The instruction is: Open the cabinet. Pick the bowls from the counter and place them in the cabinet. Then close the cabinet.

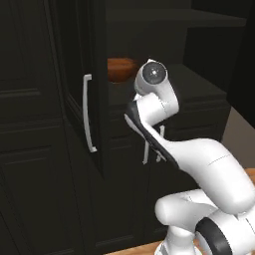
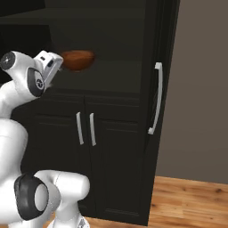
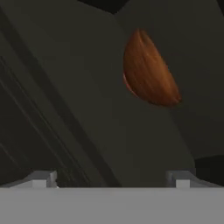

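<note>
Claw (image 3: 111, 178) spread, empty; glossy reddish-brown round wood-like bowl (image 3: 148, 70) sits on dark cabinet shelf (image 3: 87, 109) just ahead, slightly right.

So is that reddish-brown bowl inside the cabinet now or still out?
Inside. The reddish-brown bowl rests on a dark shelf of the cabinet, whose tall doors stand swung open. The gripper is open and apart from it.
</note>
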